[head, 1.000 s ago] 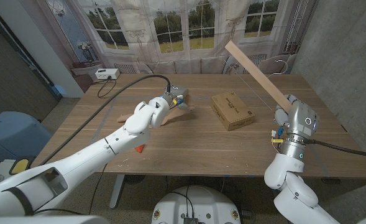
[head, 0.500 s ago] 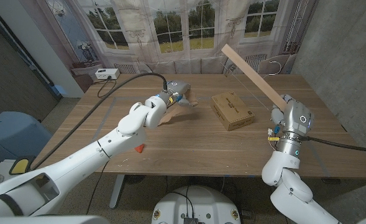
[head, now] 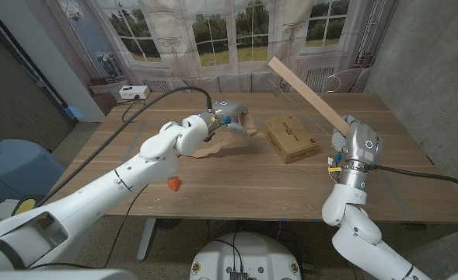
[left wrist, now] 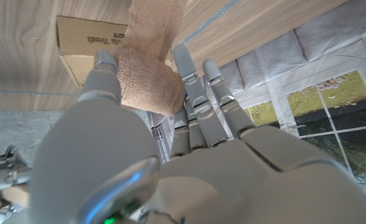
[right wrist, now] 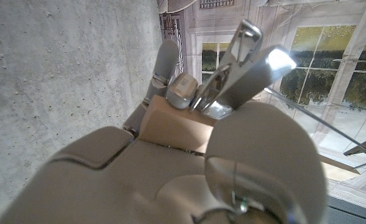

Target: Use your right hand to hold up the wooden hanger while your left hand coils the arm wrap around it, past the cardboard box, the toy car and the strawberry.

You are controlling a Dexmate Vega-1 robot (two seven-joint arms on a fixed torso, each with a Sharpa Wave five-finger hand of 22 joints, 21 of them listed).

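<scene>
1. The right hand (head: 344,141) is at the right side of the wooden table (head: 236,183); it grips the low end of the wooden hanger (head: 309,92); the bar slants up and away toward the windows, high over the table; in the right wrist view the fingers (right wrist: 164,65) are closed round the tan wood (right wrist: 170,127), with shiny metal hanger parts (right wrist: 232,56) just past them.
2. The left hand (head: 222,117) is up over the far middle of the table; it holds the arm wrap (head: 230,134); the tan cloth hangs down from the hand to the table; in the left wrist view the wrap (left wrist: 150,74) is pinched between the thumb and the fingers (left wrist: 192,87).
3. The wrap is well apart from the hanger; the cardboard box (head: 290,138) lies on the table between the two hands, nearer the right hand.
4. The strawberry (head: 173,183) lies on the table near the front edge, under the left arm; it is well apart from both hands.
5. A black cable (head: 159,97) runs over the far left of the table near a small white box (head: 134,92).
</scene>
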